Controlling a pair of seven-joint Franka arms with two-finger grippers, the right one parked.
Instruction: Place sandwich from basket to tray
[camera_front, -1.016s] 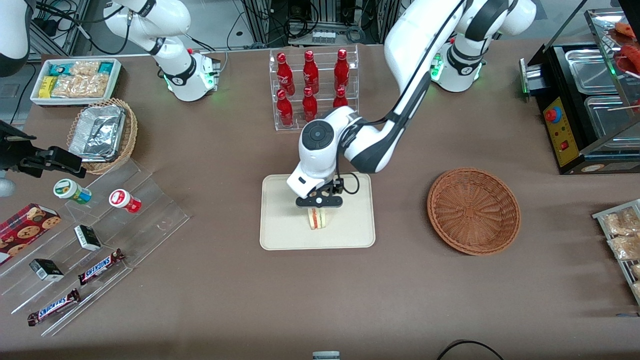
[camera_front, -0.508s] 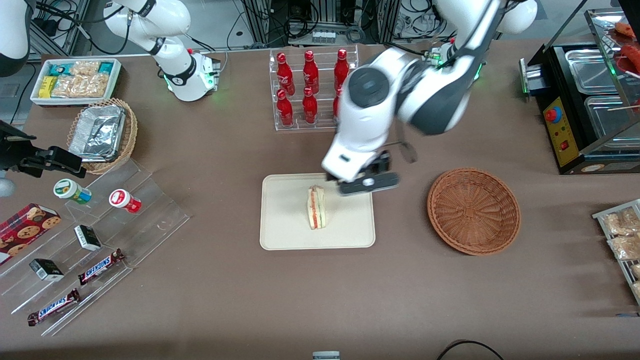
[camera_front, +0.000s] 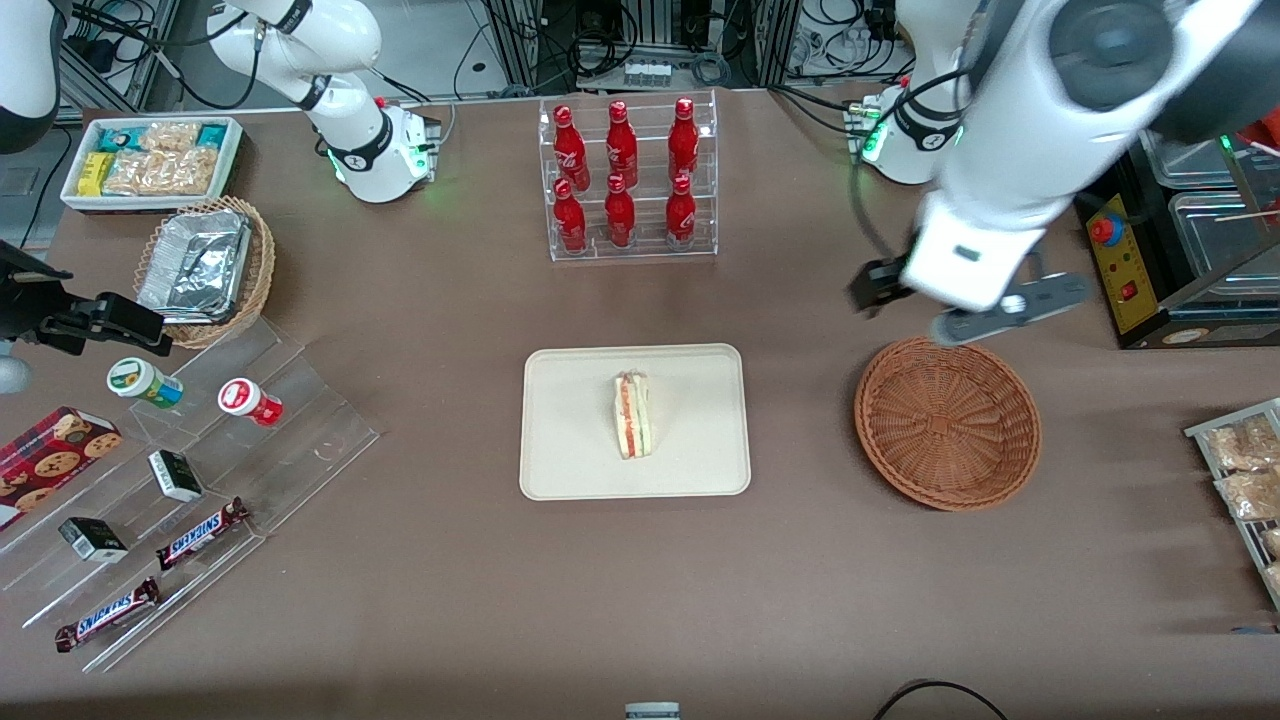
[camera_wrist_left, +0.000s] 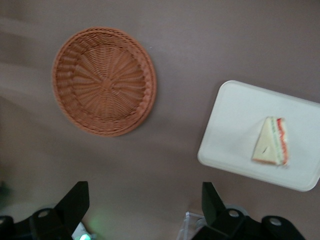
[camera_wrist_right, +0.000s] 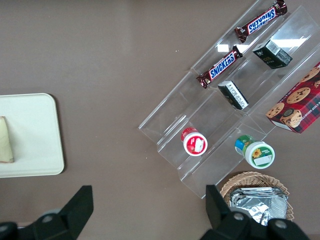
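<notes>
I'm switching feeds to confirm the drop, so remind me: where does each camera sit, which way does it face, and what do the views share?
Front view: high, facing the robots, looking down on the table; shows the sandwich on the tray, the empty basket, and the raised gripper above the basket's rim.
Left wrist view: on the working arm, looking straight down; its open fingers frame basket, tray and sandwich.
Right wrist view: on the parked arm, looking down at the snack rack.
Shared: all three show the tray and the sandwich.
</notes>
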